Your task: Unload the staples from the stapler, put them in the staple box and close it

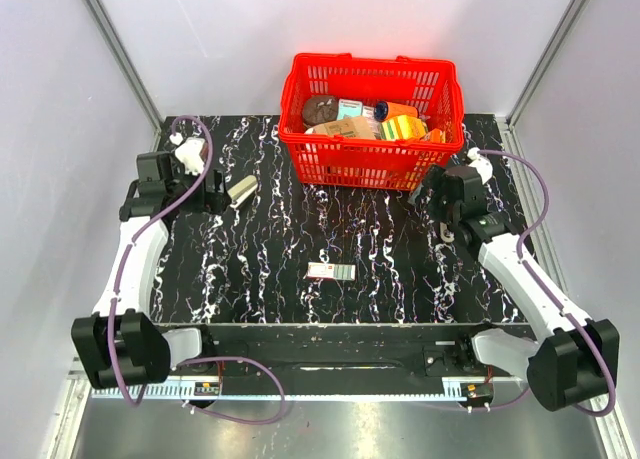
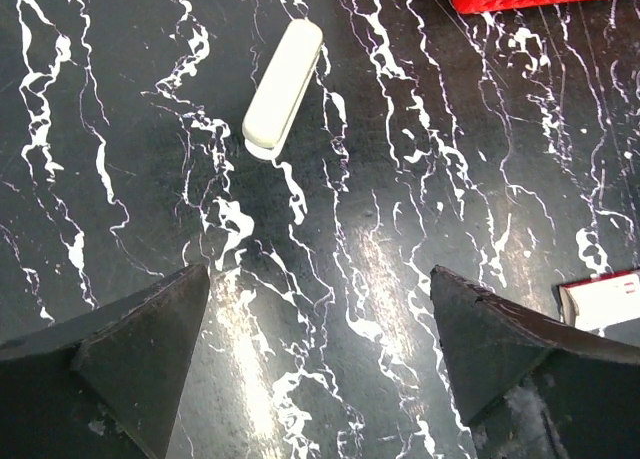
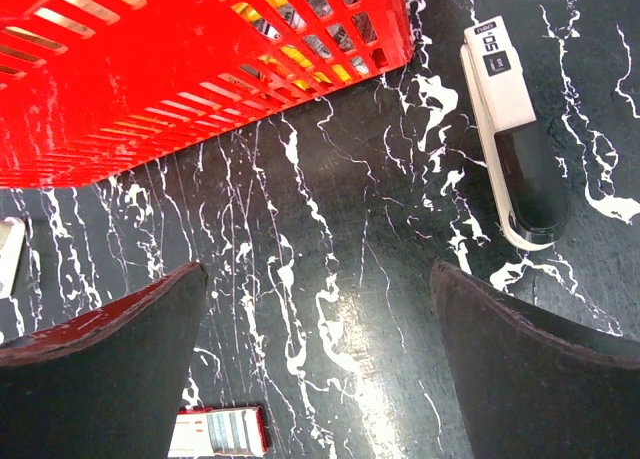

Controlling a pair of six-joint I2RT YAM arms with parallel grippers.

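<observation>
Black with white streaks, the table (image 1: 260, 269) has a red basket (image 1: 370, 164) full of stuff at the top middle. The stapler (image 3: 515, 139), white with a black top, lies flat at the upper right of the right wrist view, just beside the basket. The right gripper (image 3: 318, 274) is spread wide and holds nothing. The left gripper (image 2: 318, 279) is spread wide too and is also empty. A white bar (image 2: 284, 87) lies ahead of it, and I cannot tell what that is. A little red and white box (image 1: 331, 271) sits in the middle. I think the stapler could slide away on the smooth top if a finger bumps it. It could also knock into the basket.
</observation>
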